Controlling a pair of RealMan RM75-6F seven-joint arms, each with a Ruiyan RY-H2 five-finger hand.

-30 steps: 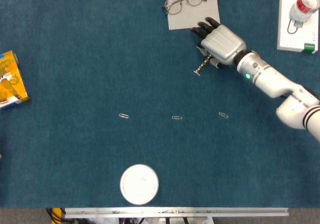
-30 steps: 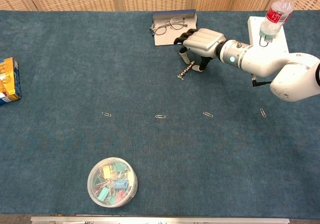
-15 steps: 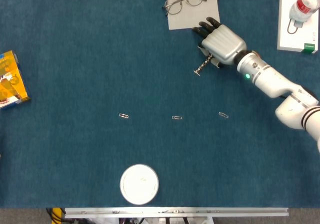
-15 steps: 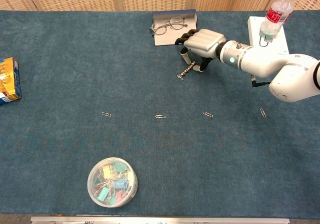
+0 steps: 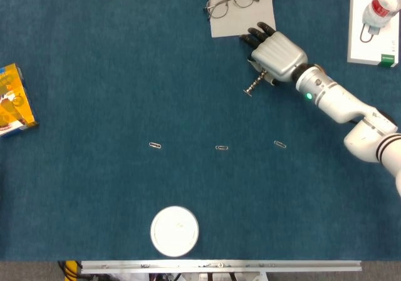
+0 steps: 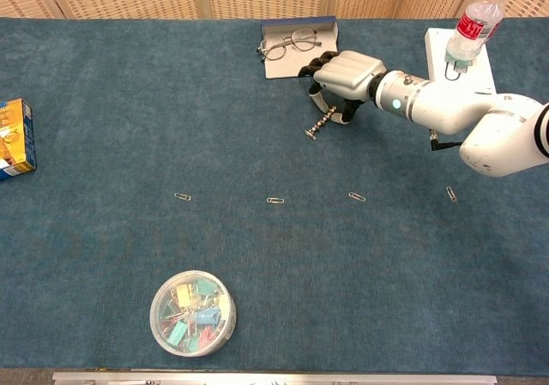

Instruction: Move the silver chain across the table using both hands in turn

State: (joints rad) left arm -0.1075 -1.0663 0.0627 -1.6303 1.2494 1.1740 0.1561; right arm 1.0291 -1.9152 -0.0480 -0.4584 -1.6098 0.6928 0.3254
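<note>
The silver chain lies at the back middle of the blue table, running down-left from under my right hand. The hand's pale-tipped thumb and forefinger pinch the chain's upper end. In the chest view the chain slants from the thumb and forefinger of the right hand to its free end on the cloth. The grip itself is hidden under the hand. My left hand is in neither view.
Glasses rest on a grey case just behind the hand. A bottle stands on a white box at the back right. A yellow box sits far left. Four paper clips lie mid-table, and a round clip tub stands near the front.
The right hand has shifted very slightly, and the chain's free end has crept a little to the right with it. Nothing else has moved.
</note>
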